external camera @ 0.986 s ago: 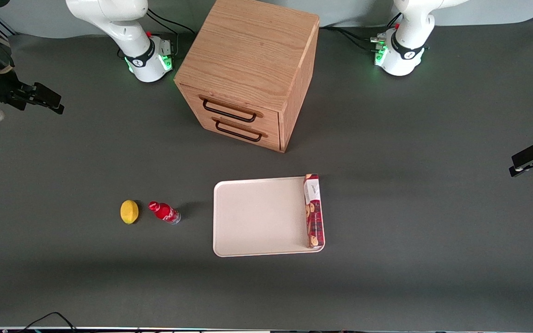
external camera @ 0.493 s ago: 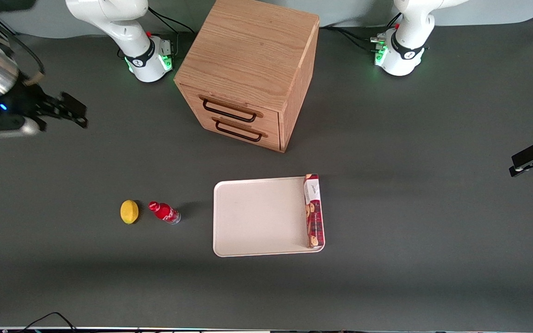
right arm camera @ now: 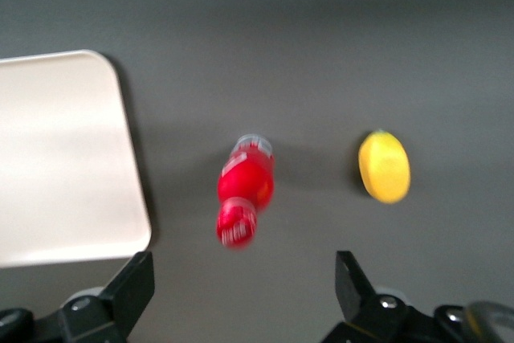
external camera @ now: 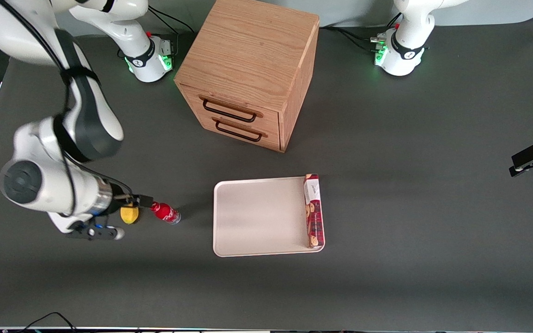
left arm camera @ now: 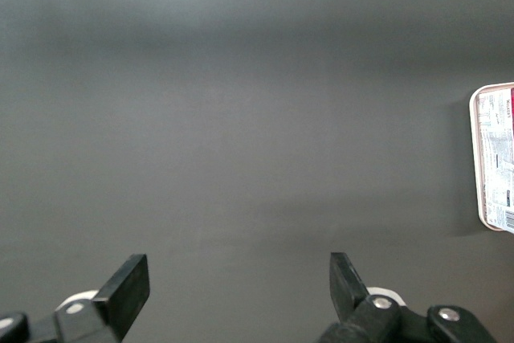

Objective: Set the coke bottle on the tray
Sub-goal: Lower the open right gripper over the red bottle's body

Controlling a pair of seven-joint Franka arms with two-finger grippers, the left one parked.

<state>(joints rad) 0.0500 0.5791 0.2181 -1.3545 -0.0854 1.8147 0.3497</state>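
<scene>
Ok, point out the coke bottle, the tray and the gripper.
coke bottle (external camera: 166, 213): front view, on its red label.
tray (external camera: 257, 215): front view, on its bare cream floor.
gripper (right arm camera: 243, 283): right wrist view, midway between its open fingertips, above the bottle and the lemon (right arm camera: 384, 166).

Small red coke bottle with red cap and clear base (external camera: 165, 212) (right arm camera: 243, 188): upright on the dark table mat, apart from the tray, toward the working arm's end. Flat rectangular cream-white tray with rounded corners and low rim (external camera: 257, 217) (right arm camera: 64, 158): lies flat on the mat, most of its surface bare.
</scene>
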